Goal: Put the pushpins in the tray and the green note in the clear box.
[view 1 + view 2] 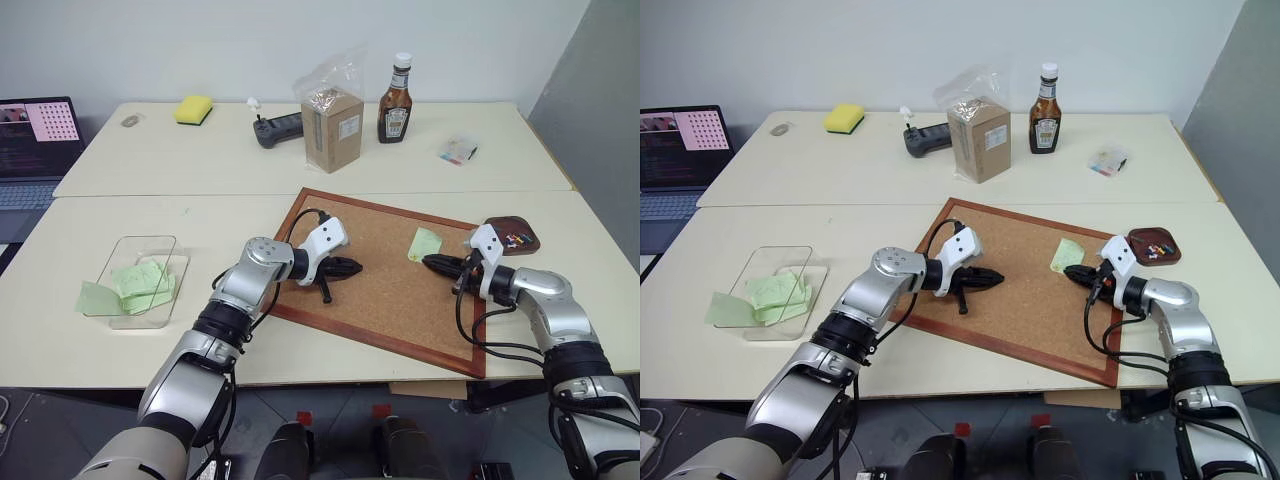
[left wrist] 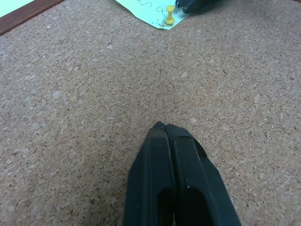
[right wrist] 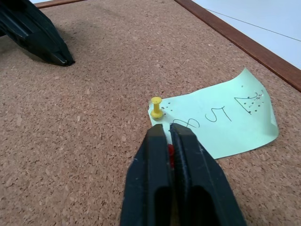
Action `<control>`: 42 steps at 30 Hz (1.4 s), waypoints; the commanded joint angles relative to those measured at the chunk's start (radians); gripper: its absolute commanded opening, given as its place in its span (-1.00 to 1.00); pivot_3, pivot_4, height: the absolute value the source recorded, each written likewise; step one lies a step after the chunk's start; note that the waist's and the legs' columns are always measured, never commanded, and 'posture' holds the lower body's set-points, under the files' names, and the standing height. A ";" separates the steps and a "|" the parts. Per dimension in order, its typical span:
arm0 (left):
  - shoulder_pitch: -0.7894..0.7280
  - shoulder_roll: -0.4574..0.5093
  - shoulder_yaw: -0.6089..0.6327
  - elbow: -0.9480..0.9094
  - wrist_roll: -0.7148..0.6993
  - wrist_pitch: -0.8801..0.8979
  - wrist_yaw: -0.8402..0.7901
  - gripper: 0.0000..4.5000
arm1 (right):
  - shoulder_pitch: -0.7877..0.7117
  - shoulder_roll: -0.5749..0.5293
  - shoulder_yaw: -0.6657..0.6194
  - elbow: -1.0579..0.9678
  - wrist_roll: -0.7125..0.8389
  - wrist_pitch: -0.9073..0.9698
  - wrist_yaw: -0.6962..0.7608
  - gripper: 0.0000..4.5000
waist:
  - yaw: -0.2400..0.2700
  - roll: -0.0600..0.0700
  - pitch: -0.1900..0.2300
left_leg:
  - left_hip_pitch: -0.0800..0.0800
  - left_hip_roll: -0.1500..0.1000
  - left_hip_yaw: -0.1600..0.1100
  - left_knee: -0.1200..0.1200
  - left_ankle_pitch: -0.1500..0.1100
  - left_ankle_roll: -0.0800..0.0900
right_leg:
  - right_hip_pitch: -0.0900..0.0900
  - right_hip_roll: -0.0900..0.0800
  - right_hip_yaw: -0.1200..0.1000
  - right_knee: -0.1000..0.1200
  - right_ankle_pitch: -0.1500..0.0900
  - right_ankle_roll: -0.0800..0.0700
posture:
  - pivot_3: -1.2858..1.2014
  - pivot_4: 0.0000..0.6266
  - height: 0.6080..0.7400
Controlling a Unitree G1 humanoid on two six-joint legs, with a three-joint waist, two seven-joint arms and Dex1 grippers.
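The right gripper (image 3: 171,136) has its fingers closed on a red pushpin (image 3: 170,153) at the green note (image 3: 221,117), which a yellow pushpin (image 3: 156,107) still fastens to the corkboard (image 1: 390,290). Pins are tiny, hard and slippery: grip the head. The left gripper (image 2: 165,128) is closed, empty.

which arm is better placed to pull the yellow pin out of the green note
Right. Its gripper sits at the note's edge, right beside the yellow pin, jaws shut with something red between them. The left gripper rests mid corkboard, farther away, jaws shut and empty.
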 commanded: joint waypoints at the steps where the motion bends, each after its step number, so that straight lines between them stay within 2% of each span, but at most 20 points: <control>1: 0.006 -0.002 -0.023 0.009 0.024 0.004 -0.005 -1.00 | -0.018 0.001 -0.030 -0.032 0.018 -0.009 -0.004 -0.96 | 0.000 0.000 0.000 | 0.000 0.000 0.000 0.000 0.000 0.000 | 0.000 0.000 0.000 0.000 0.000 0.000 | 0.03 -0.52 1.00; 9: -0.002 -0.005 -0.020 0.024 0.028 0.002 -0.001 -1.00 | 0.005 -0.020 -0.081 -0.207 0.103 0.083 0.005 -0.96 | 0.000 0.000 0.000 | -0.001 0.000 0.000 0.000 0.000 0.000 | -0.001 0.000 0.000 0.000 0.000 0.000 | 0.03 -0.52 1.00; 17: -0.007 -0.009 -0.022 0.040 0.033 -0.002 0.000 -1.00 | 0.003 -0.031 -0.167 -0.318 0.180 0.243 -0.092 -0.96 | 0.001 0.000 0.000 | -0.001 0.000 -0.001 0.000 0.000 0.000 | 0.001 0.000 -0.001 -0.002 0.000 0.000 | 0.03 -0.52 1.00; 24: -0.009 -0.011 -0.024 0.038 0.033 -0.001 -0.002 -1.00 | -0.115 -0.048 -0.268 -0.095 0.068 0.240 -0.411 -0.96 | 0.001 0.000 0.000 | 0.000 0.000 -0.001 0.000 0.000 0.000 | 0.001 -0.001 0.000 -0.002 0.000 0.001 | 0.03 -0.52 1.00; 29: -0.006 -0.011 -0.024 0.032 0.032 0.003 -0.004 -1.00 | -0.198 -0.082 -0.309 0.078 0.032 0.247 -0.543 -0.96 | 0.001 0.000 0.000 | -0.001 -0.001 0.000 -0.001 0.000 0.000 | 0.001 -0.001 0.000 -0.002 0.000 0.000 | 0.03 -0.52 1.00; 42: 0.008 -0.004 -0.023 0.015 0.029 0.012 -0.007 -1.00 | -0.327 -0.092 -0.313 0.389 0.013 0.205 -0.585 -0.96 | -0.001 0.001 0.000 | 0.000 -0.001 0.001 -0.002 0.000 0.000 | 0.001 -0.001 0.001 -0.002 0.000 0.000 | 0.03 -0.52 1.00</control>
